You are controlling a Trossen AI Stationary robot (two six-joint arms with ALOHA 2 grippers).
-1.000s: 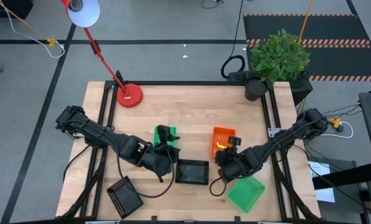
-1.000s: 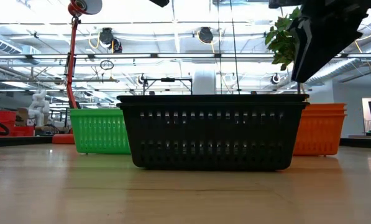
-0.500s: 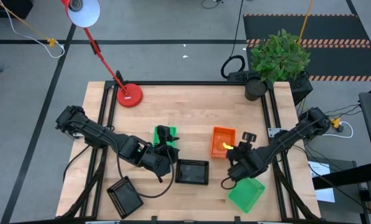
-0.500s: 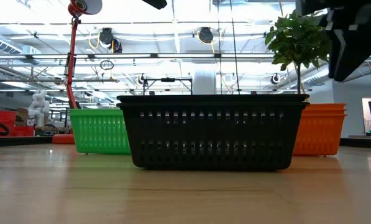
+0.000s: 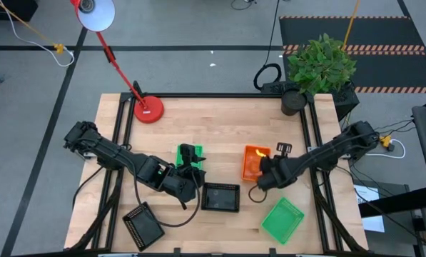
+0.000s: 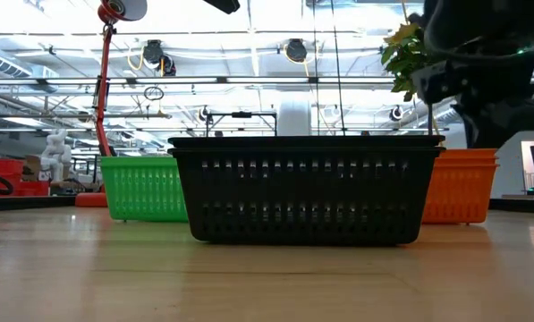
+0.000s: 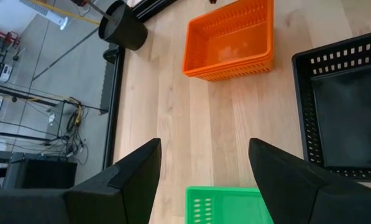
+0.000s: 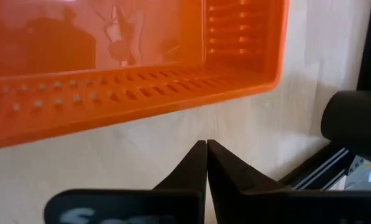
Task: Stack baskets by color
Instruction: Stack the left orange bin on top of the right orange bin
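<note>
R gripper (image 8: pixel 206 163) hovering beside orange basket (image 5: pixel 254 162), fingers pressed together, holding nothing; L gripper (image 7: pixel 204 163) sitting spread over green basket (image 5: pixel 189 155).

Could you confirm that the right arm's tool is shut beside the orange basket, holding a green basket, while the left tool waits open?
Not quite: the right tool is shut but holds nothing. The right wrist view shows its fingers pressed together beside the orange basket, and the high view shows the loose green basket lying on the table, clear of that arm. The left tool does wait open.
</note>
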